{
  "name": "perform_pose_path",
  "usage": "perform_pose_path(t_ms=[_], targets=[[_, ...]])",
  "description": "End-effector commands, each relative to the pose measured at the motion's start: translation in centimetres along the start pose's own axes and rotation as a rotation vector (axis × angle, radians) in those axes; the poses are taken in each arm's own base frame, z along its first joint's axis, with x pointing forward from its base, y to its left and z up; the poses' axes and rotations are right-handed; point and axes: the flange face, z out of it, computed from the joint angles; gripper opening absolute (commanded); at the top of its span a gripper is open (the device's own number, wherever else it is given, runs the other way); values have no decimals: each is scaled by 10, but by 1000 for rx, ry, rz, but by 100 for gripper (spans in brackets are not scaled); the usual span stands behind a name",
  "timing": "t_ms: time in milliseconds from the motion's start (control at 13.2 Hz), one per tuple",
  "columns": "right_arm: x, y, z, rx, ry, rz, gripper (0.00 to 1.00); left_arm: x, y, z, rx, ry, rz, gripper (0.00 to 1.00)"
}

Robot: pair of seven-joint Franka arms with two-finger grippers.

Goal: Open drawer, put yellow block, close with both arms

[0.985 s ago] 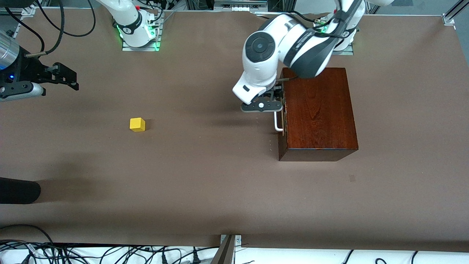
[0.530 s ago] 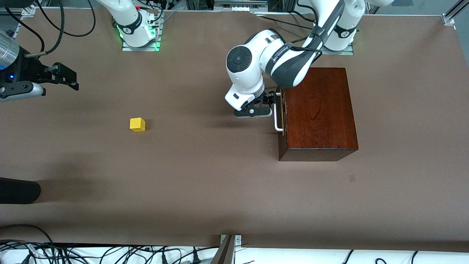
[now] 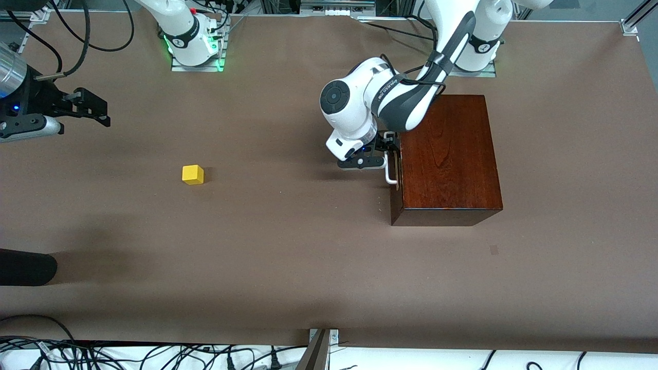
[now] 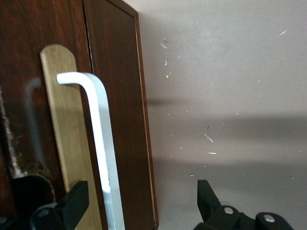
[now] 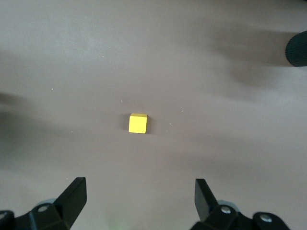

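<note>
I've lowered the left gripper (image 3: 389, 149) onto the shut drawer's (image 3: 395, 174) white handle (image 4: 103, 148), fingers (image 4: 72, 203) open astride it; right gripper (image 5: 139, 201) waits, spread wide, above the yellow block (image 3: 193, 174).

No legible text, labels or numbers; small marking on left arm (image 3: 383, 90) unreadable.

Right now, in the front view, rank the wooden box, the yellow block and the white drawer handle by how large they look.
1. wooden box, by far the largest.
2. white drawer handle, a thin loop partly hidden by the left gripper, so its full length is unsure.
3. yellow block, the smallest, though close to the handle's visible part.
</note>
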Motion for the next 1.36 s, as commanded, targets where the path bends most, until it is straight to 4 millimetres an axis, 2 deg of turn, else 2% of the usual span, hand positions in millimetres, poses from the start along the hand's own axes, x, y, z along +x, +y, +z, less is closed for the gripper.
perform_pose_path(t_ms=[0,303,379,606,758,909,985,1212,1288], targets=[[1,9,-4,-10,-5,11,100,-9,-4,1,22,22,1,100],[3,5,-2,-12,-7,16,100,-9,-2,9,39,24,-8,100],[3,6,-1,-12,-10,24,100,-13,4,10,52,42,-5,100],[19,11,31,-4,-62,18,100,-22,28,13,21,78,-19,100],[32,9,59,-14,-110,13,100,-19,32,8,-15,105,-19,100],[35,15,66,-11,-118,-2,100,-17,37,5,-40,124,-19,100],[44,15,90,-11,-165,-2,100,-17,40,2,-58,137,-19,100],[54,10,110,-8,-166,-10,100,-14,50,-4,-126,166,-31,100],[61,7,126,-11,-165,-14,100,-15,52,-6,-139,175,-27,100]])
